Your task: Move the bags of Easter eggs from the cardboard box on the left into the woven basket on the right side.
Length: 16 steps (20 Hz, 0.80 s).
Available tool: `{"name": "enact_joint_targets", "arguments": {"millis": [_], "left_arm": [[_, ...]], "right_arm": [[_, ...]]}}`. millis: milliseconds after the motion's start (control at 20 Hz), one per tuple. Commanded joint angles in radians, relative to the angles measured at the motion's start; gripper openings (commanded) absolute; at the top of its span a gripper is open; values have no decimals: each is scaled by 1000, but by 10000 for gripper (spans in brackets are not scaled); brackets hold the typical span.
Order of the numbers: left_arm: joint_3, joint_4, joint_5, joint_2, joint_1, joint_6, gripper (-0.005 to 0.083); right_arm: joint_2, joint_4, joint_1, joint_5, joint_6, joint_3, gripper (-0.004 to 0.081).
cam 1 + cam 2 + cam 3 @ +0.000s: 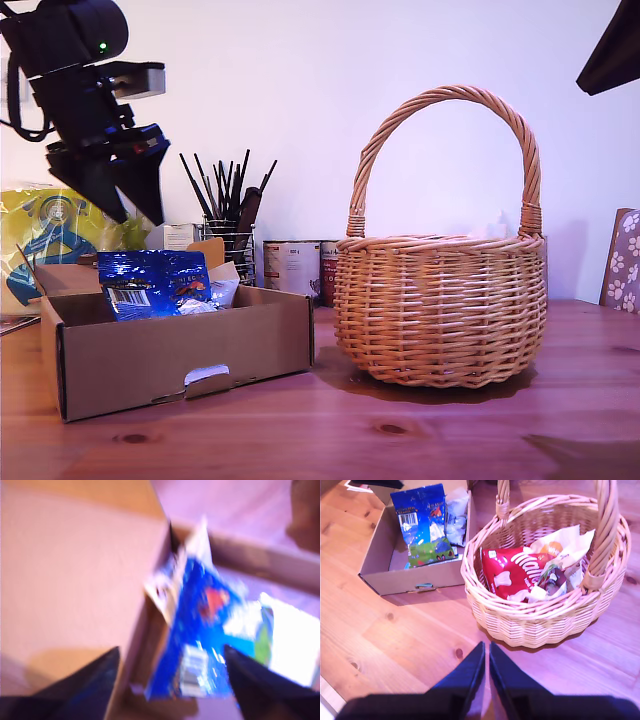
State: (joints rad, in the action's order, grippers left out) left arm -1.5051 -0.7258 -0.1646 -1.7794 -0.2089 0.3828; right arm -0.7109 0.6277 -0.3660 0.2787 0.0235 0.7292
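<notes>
While my first gripper (140, 200) hangs above the cardboard box (180, 355) at the exterior view's left, its jaws stand apart with nothing between them. Directly below that gripper, the blue bag of Easter eggs (152, 282) leans upright inside the box; the first wrist view shows the blue bag between the two finger tips (90, 680) but lower down, blurred. Just beside the blue bag, a silvery-white bag (456, 517) lies in the same box. My second gripper (486, 652) hovers over the wooden table (395, 645), its jaws pressed together and holding nothing. Ahead of it, the woven basket (440, 305) stands just beside the box and contains a red packet (512, 572).
</notes>
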Motion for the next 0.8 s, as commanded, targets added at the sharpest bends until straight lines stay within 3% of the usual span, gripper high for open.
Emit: {"name": "enact_joint_targets", "arguments": {"millis": [0, 150, 350, 550, 750], "left_arm": [[11, -2, -29, -74, 18, 22, 729], [11, -5, -100, -133, 37, 37, 729], [11, -19, -127, -161, 39, 36, 727], [11, -78, -314, -162, 29, 24, 721], [11, -90, -324, -223, -6, 7, 663]], "right_arm": [[0, -13, 4, 1, 0, -18, -5], [0, -16, 4, 1, 0, -18, -5], [0, -16, 4, 1, 0, -18, -5], [0, -17, 4, 1, 0, -18, -5], [0, -16, 4, 1, 0, -18, -5]]}}
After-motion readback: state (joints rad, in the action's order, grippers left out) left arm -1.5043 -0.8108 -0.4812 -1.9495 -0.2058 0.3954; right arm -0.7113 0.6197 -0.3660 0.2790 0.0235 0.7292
